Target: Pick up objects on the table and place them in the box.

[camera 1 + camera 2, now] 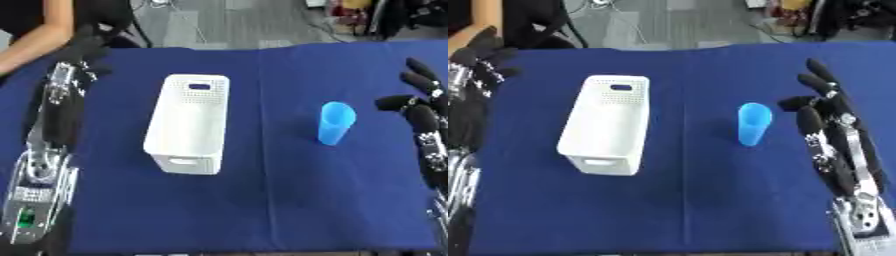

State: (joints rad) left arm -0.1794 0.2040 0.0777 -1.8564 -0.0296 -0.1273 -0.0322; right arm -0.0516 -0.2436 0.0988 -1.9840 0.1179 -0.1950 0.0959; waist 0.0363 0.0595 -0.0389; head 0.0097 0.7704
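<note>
Right hand [833,125] at right edge of the blue surface [262,210], fingers spread wide and straight, holding nothing. Blue cup [336,122] upright just left of it, not touching. White box [188,125] well left of the cup, long axis near-to-far, looks empty. Left hand [83,52] far left by the back edge, fingers relaxed, holding nothing

The box [188,122] is white with tiny holes near its top. The cup [336,122] is light blue. The table cloth [262,200] is dark blue.
</note>
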